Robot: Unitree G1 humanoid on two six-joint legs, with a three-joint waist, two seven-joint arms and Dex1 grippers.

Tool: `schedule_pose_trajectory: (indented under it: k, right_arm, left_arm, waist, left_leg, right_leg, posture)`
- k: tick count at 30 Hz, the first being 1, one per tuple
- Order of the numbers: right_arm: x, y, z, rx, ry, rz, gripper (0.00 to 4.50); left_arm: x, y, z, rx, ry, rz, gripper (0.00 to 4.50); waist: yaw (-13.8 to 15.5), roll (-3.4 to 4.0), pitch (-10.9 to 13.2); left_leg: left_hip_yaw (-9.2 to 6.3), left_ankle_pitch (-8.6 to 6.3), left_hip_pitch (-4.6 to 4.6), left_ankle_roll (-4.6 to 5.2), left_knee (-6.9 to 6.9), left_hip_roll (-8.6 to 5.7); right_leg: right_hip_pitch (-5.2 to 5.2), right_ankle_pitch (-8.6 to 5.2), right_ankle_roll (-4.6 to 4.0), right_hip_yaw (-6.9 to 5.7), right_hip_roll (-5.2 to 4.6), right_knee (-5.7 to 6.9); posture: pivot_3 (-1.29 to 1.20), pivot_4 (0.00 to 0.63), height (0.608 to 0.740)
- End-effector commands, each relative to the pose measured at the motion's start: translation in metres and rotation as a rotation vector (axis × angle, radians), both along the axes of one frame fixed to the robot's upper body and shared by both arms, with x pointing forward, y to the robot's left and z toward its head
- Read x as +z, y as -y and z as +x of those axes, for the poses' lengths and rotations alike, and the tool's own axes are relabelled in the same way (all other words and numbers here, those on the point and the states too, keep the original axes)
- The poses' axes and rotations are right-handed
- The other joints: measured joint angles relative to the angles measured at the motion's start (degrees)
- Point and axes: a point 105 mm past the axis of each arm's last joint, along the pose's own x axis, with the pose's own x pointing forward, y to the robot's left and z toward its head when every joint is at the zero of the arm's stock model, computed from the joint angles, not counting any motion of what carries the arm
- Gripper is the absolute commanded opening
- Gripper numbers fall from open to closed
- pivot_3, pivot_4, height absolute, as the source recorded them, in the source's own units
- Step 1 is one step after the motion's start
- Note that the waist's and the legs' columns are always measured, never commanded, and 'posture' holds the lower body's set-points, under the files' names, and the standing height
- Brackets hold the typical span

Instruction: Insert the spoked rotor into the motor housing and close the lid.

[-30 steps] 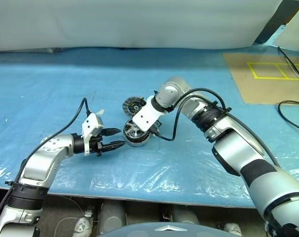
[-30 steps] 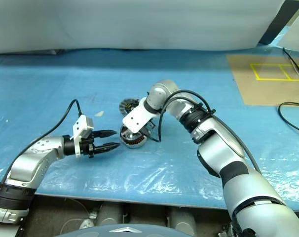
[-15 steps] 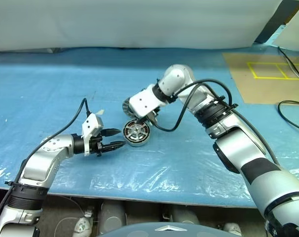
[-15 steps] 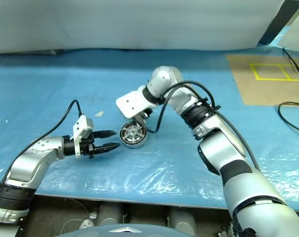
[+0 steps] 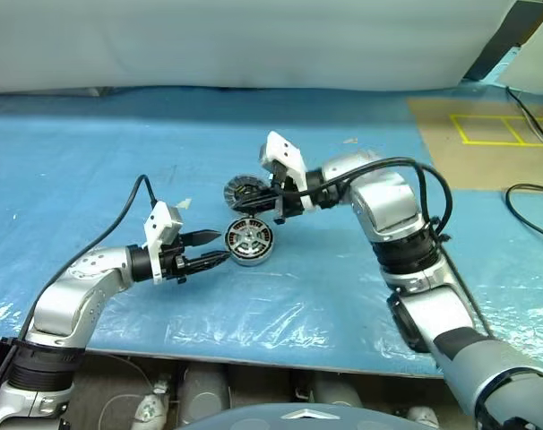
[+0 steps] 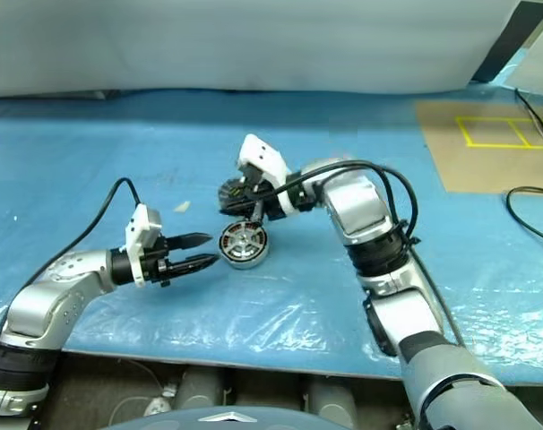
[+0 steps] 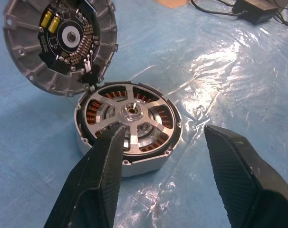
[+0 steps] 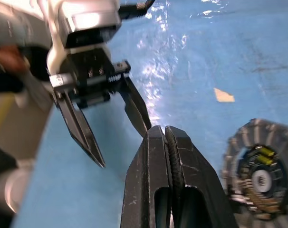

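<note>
Left wrist view: spoked rotor (image 7: 132, 119) is seated inside the motor housing (image 7: 129, 164), copper windings visible through the gaps between spokes. Housing stands on the blue plastic-covered bench (image 5: 119, 161). The lid (image 7: 58, 42) lies just behind the housing, tilted, its edge touching the housing rim; inner face shows a dark circuit board with two yellow components. No readable writing or brand on any part.

Left hand (image 5: 219, 248) sits low over the bench just beside the housing, pointing at it, fingers (image 7: 99, 175) apart with nothing between them; in the left wrist view they frame the housing's near side without touching it.

Right hand (image 5: 251, 205) hangs above the bench between lid and housing, pointing toward the robot's left. Its fingers (image 8: 156, 190) are pressed together, empty.

Left eye view: lid (image 5: 245, 192) beyond the housing (image 5: 248, 242), near it. Tan board with yellow tape outlines (image 5: 491, 130) at the bench's far right, well apart from the parts.
</note>
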Motion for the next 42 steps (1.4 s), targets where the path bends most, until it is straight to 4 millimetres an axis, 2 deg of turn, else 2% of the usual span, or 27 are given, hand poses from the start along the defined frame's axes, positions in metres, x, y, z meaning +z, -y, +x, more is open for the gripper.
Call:
schedule_pose_trajectory:
  k: [1,4,7,9,14,18,20,22,24,26,28,30,33,36,42]
  right_arm:
    - [-0.006,0.003,0.005,-0.05,-0.019,0.033,0.05]
    - [-0.025,0.004,0.011,-0.087,-0.043,0.048,0.05]
    - [-0.03,0.001,0.016,-0.114,-0.068,0.112,0.05]
    - [-0.041,0.0,0.016,-0.11,-0.074,0.097,0.05]
    - [-0.113,0.012,0.008,-0.113,-0.154,-0.161,0.05]
    - [-0.144,0.031,0.014,-0.135,-0.099,-0.339,0.05]
    - [-0.134,0.029,0.023,-0.161,-0.087,-0.304,0.05]
    - [-0.109,0.019,0.028,-0.154,-0.086,-0.17,0.05]
    - [-0.08,0.012,0.028,-0.134,-0.096,-0.026,0.05]
    - [-0.049,0.009,0.019,-0.075,-0.105,0.103,0.05]
    - [-0.03,0.011,0.007,-0.015,-0.107,0.169,0.05]
    - [-0.018,0.017,-0.001,0.013,-0.113,0.206,0.05]
    - [-0.009,0.027,-0.006,-0.003,-0.106,0.224,0.05]
    - [-0.009,0.039,-0.009,-0.043,-0.1,0.218,0.05]
    - [-0.017,0.058,-0.011,-0.155,-0.109,0.193,0.05]
  left_arm:
    - [0.011,0.001,0.0,-0.013,0.035,-0.008,2.78]
    - [0.012,0.001,0.002,-0.017,0.039,-0.004,2.78]
    - [0.012,0.001,0.004,-0.018,0.041,0.0,2.78]
    - [0.012,0.002,0.004,-0.02,0.041,0.001,2.78]
    - [0.01,0.002,0.003,-0.013,0.038,0.004,2.78]
    - [0.014,-0.001,0.011,0.03,0.055,-0.014,2.78]
    - [0.019,-0.004,0.022,0.081,0.089,-0.028,2.78]
    - [0.026,-0.007,0.036,0.148,0.136,-0.056,2.78]
    - [0.034,-0.011,0.048,0.198,0.157,-0.105,2.78]
    - [0.042,-0.016,0.058,0.244,0.172,-0.148,2.78]
    - [0.049,-0.022,0.068,0.277,0.182,-0.168,2.78]
    - [0.053,-0.028,0.081,0.321,0.185,-0.183,2.78]
    - [0.06,-0.033,0.103,0.374,0.185,-0.224,2.78]
    - [0.067,-0.03,0.129,0.398,0.163,-0.279,2.78]
    - [0.077,0.001,0.166,0.338,0.122,-0.312,2.78]
  waist:
    - [0.02,0.0,0.0]
    - [0.02,0.0,0.0]
    - [0.0,0.0,0.0]
    - [-0.13,0.0,0.0]
    - [-0.17,0.05,-0.02]
    - [-0.34,0.14,-0.1]
    - [-0.22,0.22,-0.16]
    - [0.16,0.21,-0.16]
    - [0.49,0.18,-0.13]
    - [0.87,0.14,-0.11]
    - [1.02,0.14,-0.1]
    - [1.04,0.13,-0.11]
    - [1.24,0.09,-0.13]
    - [1.73,0.06,-0.1]
    - [2.76,-0.04,-0.05]
  left_leg:
    - [0.0,0.01,0.0,-0.01,0.0,-0.01]
    - [0.01,0.01,0.01,-0.03,0.0,-0.04]
    - [0.01,0.01,0.01,-0.03,0.0,-0.03]
    - [0.03,0.01,0.0,-0.04,-0.01,-0.03]
    - [0.02,0.01,0.01,-0.05,-0.03,-0.03]
    - [0.06,0.0,0.69,-0.05,-0.22,-0.06]
    - [0.08,-0.03,1.16,-0.01,-0.31,-0.08]
    - [0.06,-0.13,1.54,0.15,-0.35,-0.1]
    - [0.04,-0.13,1.6,0.16,-0.37,-0.12]
    - [-0.03,-0.11,1.41,0.14,-0.36,-0.1]
    - [-0.01,-0.01,0.92,-0.01,-0.28,-0.08]
    - [-0.02,0.04,0.42,0.0,-0.22,-0.07]
    - [0.07,0.12,-0.08,0.11,-0.2,-0.17]
    - [0.01,0.08,-0.23,0.04,-0.21,-0.15]
    - [-0.06,-0.05,-0.16,-0.17,-0.18,-0.18]
  right_leg:
    - [0.0,0.0,0.0,0.0,-0.01,0.0]
    - [0.02,0.0,0.0,0.02,-0.02,-0.01]
    - [0.01,0.0,0.01,0.02,-0.02,-0.01]
    - [-0.01,0.0,0.01,0.03,-0.01,-0.01]
    - [0.03,0.0,0.01,0.01,-0.02,-0.03]
    - [0.62,-0.04,0.04,0.08,-0.03,-0.11]
    - [1.01,-0.19,0.13,0.11,-0.06,-0.17]
    - [1.31,-0.42,0.54,0.17,-0.11,-0.18]
    - [1.36,-0.43,0.56,0.21,-0.13,-0.18]
    - [1.16,-0.41,0.55,0.24,-0.11,-0.16]
    - [0.79,-0.16,0.15,0.22,-0.07,-0.11]
    - [0.33,-0.11,0.2,0.19,-0.02,-0.09]
    - [0.02,0.02,0.39,0.02,0.08,-0.13]
    - [-0.04,0.01,0.39,-0.12,0.16,-0.19]
    - [0.01,0.06,0.48,-0.1,0.1,-0.23]
  posture:
    - [0.0,0.15,0.74]
    - [0.0,0.15,0.74]
    - [0.0,0.15,0.74]
    - [0.0,0.15,0.74]
    - [0.0,0.15,0.74]
    - [0.0,0.15,0.74]
    - [0.0,0.15,0.74]
    - [0.0,0.15,0.74]
    - [0.0,0.15,0.74]
    - [0.0,0.15,0.74]
    - [0.0,0.15,0.74]
    - [0.0,0.15,0.74]
    - [0.0,0.15,0.74]
    - [0.0,0.15,0.74]
    - [0.0,0.15,0.74]
